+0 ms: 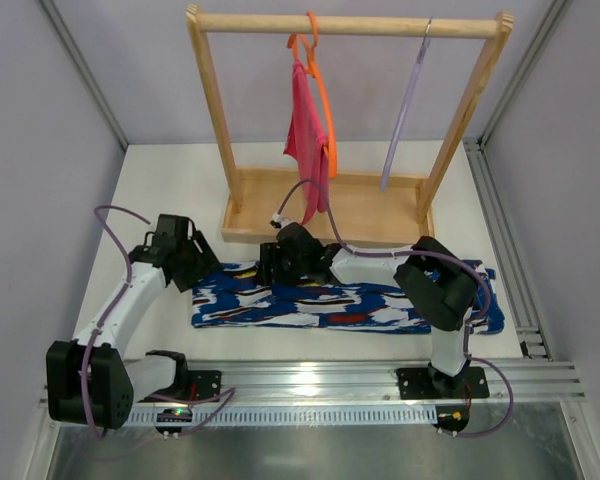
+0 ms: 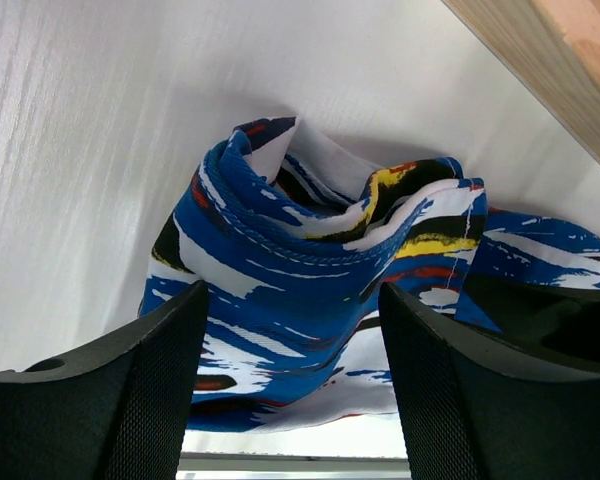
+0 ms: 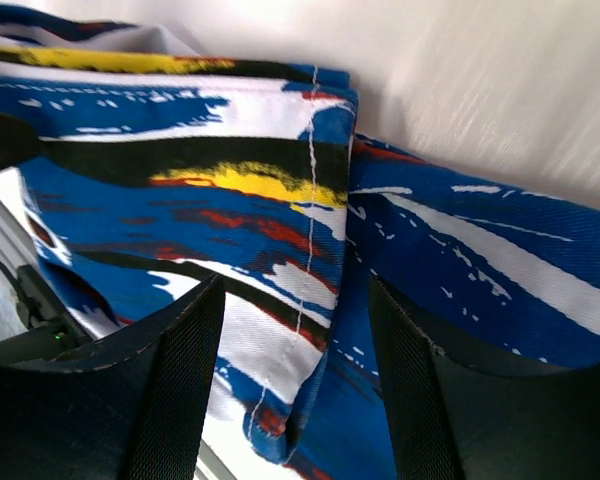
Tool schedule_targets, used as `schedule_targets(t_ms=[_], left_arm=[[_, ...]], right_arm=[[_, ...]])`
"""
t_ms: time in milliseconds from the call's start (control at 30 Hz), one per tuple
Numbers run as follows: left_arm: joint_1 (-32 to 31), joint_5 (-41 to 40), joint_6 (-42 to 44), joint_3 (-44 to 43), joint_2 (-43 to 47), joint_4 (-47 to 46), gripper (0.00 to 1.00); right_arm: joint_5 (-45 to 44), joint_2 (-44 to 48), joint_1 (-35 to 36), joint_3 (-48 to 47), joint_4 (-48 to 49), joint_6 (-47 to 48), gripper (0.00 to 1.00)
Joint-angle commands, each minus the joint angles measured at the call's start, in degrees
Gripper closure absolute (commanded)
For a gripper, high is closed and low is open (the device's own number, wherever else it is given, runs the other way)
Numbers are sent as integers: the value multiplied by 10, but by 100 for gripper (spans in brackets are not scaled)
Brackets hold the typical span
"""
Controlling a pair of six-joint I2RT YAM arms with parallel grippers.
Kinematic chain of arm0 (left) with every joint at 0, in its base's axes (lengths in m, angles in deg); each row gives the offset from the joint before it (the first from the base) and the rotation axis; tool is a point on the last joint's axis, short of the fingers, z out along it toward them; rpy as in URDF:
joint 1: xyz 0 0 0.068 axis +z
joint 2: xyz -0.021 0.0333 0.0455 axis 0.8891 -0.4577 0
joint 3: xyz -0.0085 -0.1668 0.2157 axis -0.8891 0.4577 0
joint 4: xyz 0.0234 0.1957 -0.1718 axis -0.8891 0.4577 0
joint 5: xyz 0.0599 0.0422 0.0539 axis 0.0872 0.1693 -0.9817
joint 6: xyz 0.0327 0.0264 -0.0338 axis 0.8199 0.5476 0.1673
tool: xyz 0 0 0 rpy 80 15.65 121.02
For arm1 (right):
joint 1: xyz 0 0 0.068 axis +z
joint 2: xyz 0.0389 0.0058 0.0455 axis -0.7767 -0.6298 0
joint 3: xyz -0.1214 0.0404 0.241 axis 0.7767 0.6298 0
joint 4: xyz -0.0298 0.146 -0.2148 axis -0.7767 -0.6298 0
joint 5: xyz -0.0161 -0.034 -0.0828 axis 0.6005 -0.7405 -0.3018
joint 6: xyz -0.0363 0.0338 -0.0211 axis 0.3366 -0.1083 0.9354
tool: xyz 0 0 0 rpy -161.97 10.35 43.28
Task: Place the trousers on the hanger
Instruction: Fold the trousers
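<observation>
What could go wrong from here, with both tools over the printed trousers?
The left tool and right tool both stand open over the left half of the blue, white, red and black printed cloth trousers. Lifted from there, the long right end may drag. The cloth lies folded and bunched there, so a pinch may catch only one layer. The thin lilac hanger hangs free and may swing.

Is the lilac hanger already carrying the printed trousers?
No, the hanger hangs bare from the wooden rail, while the trousers lie flat on the table.
</observation>
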Motion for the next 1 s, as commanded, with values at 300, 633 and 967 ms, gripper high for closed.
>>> schedule_targets(t_ms=[300, 633, 967], left_arm=[[5, -33, -8, -1, 19, 21, 30], [4, -28, 0, -8, 41, 18, 28], [5, -18, 41, -54, 75, 35, 23]], right_arm=[[-18, -30, 31, -10, 66, -29, 38], [-34, 22, 37, -1, 48, -35, 96], [-206, 295, 42, 99, -226, -38, 96]])
